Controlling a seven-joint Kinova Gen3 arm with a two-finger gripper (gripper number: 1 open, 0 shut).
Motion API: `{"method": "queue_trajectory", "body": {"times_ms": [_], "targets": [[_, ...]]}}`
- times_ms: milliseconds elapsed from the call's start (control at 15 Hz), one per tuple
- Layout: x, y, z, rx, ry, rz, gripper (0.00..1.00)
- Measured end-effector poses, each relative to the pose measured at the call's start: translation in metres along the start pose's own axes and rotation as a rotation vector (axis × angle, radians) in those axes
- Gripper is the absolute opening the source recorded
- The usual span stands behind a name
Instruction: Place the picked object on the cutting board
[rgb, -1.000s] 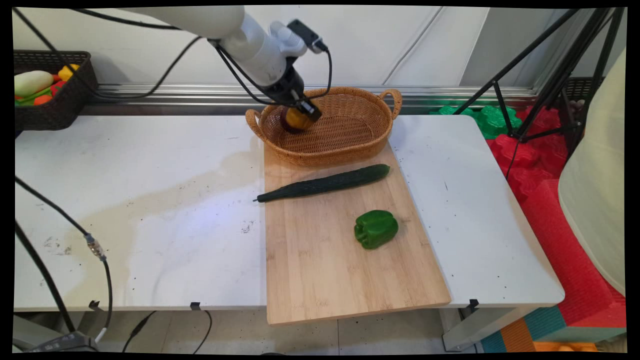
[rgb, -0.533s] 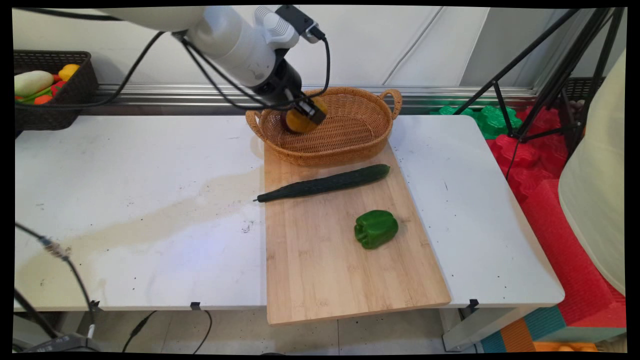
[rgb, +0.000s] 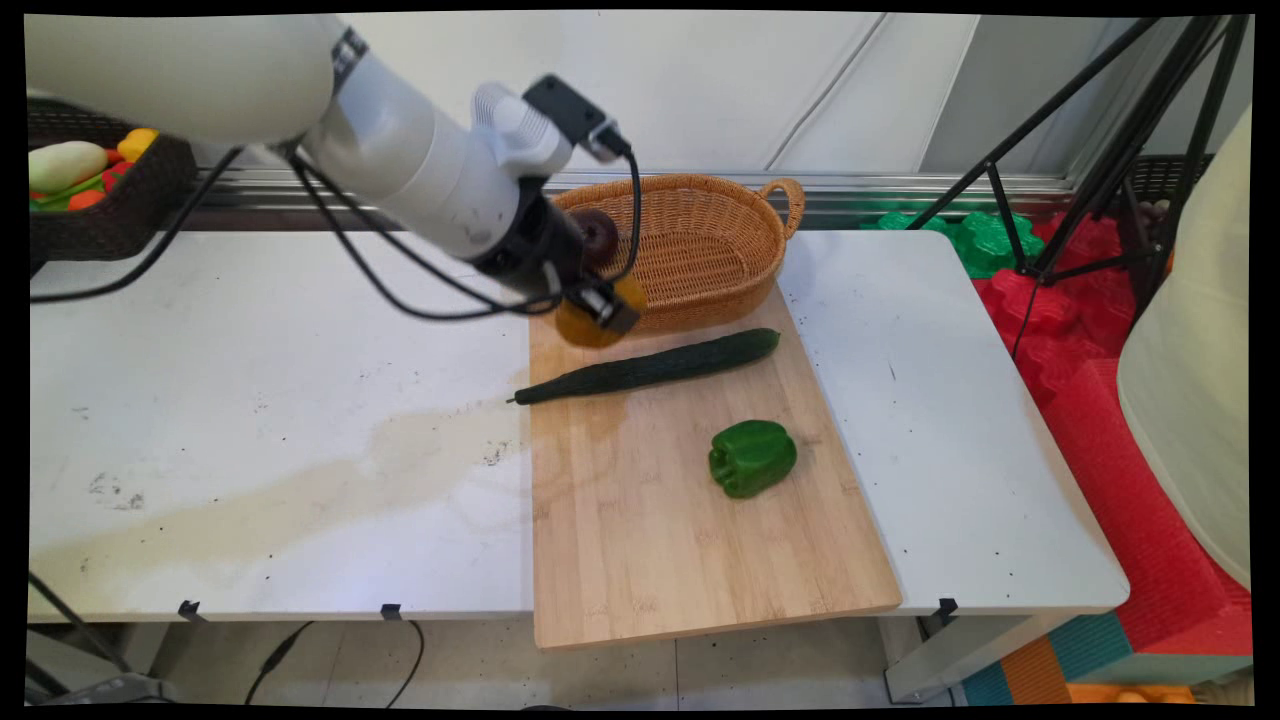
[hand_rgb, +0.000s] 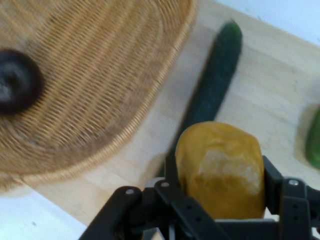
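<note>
Main view: hand (rgb: 600, 308) closed on yellow-orange fruit (rgb: 578, 328), held above board (rgb: 660, 500) just in front of wicker basket (rgb: 700, 250), near cucumber (rgb: 650, 366). Basket holds one dark round item (rgb: 600, 232). Hand view: fruit (hand_rgb: 220, 170) looks firm, smooth, prob. light; gripped across sides, fingers (hand_rgb: 272, 172) snug.

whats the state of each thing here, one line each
claw: shut on the yellow-orange fruit, above the board's far end
yellow-orange fruit: held in the air, outside the basket
wicker basket: upright, holds one dark round fruit
dark round fruit: resting inside the basket
cucumber: lying flat across the cutting board
green bell pepper: lying on the cutting board
</note>
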Motion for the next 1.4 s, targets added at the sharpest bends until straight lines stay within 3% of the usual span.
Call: {"method": "queue_trajectory", "body": {"times_ms": [667, 1400], "targets": [[-0.041, 0.033, 0.044, -0.052, -0.087, -0.005, 0.00], [-0.054, 0.037, 0.099, -0.100, -0.127, 0.043, 0.00]]}}
